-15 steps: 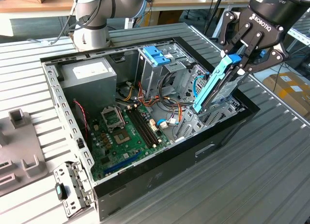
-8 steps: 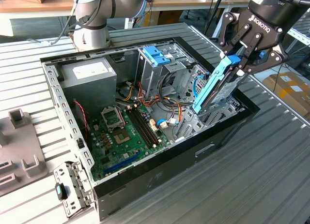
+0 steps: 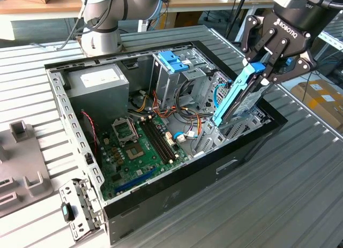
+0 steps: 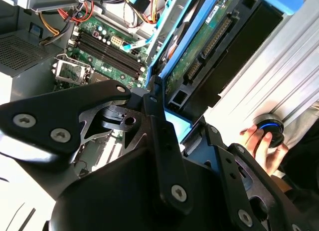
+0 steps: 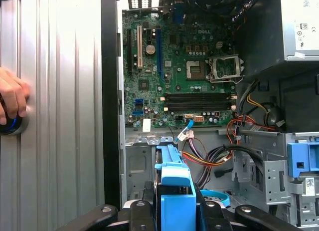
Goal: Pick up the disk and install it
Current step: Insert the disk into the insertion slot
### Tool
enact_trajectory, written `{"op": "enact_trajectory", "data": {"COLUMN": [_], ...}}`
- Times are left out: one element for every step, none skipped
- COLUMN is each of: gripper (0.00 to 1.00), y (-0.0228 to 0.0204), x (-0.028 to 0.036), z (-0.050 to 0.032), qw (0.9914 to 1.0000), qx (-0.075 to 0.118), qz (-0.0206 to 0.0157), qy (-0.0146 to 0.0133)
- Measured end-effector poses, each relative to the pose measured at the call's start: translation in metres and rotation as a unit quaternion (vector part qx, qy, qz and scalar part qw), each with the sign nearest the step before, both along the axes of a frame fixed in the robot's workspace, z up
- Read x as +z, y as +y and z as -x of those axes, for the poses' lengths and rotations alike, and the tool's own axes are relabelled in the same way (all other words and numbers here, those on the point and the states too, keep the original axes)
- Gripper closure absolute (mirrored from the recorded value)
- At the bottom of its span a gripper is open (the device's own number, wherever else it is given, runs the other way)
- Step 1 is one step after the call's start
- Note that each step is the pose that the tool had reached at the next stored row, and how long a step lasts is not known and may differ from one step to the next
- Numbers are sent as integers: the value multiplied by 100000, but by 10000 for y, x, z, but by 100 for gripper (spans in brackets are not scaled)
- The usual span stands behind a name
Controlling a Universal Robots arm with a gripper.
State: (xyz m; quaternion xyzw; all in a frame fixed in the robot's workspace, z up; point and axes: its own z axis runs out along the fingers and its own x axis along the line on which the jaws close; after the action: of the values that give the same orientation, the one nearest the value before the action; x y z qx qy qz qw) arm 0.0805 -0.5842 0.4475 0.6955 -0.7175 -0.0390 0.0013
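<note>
While my gripper (image 3: 266, 66) stands over the corner of the open case (image 3: 214, 170) at the exterior view's right, its jaws are closed on the upper end of the disk (image 3: 236, 98), on its blue frame. The disk is tilted, not flat: its lower end is down in the metal bay (image 3: 238, 131) inside the case, and its upper end is raised above the case wall in my grip. In the second wrist view I see the underside of the disk (image 4: 199, 56), a green circuit plate with a black connector row. In the first wrist view the blue frame (image 5: 174, 188) stands between my jaws, above the green board (image 5: 179, 66) and the coloured cables (image 5: 209, 158). About writing: my black body carries white letters in the exterior view. The grey power supply (image 3: 99, 84) has a white sticker (image 3: 102, 75) with dark print. A small white label (image 5: 146, 124) sits on the edge of the board, and another label (image 5: 309, 183) with a barcode sits just beside the blue latch (image 5: 301, 163). Outside the case, on the ribbed table (image 3: 300, 183), a person's hand (image 5: 12, 99) rests on a round knob (image 5: 11, 125) with a blue ring.
</note>
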Motion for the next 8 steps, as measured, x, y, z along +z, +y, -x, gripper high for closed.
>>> {"op": "enact_trajectory", "data": {"gripper": [63, 63, 63, 63, 63, 63, 63, 63], "y": [0, 0, 0, 0, -1, -1, 0, 0], "x": [0, -1, -1, 5, 11, 20, 35, 43], "z": [0, 1, 1, 1, 1, 1, 1, 1], "qw": [100000, 100000, 100000, 100000, 100000, 100000, 100000, 100000], "qx": [23, 52, 100, 158, 182, 212, 239, 251], "qz": [2, -8, -5, -22, -36, -31, -13, -13], "qy": [1, -1, 0, 0, -2, -2, 0, -1]}}
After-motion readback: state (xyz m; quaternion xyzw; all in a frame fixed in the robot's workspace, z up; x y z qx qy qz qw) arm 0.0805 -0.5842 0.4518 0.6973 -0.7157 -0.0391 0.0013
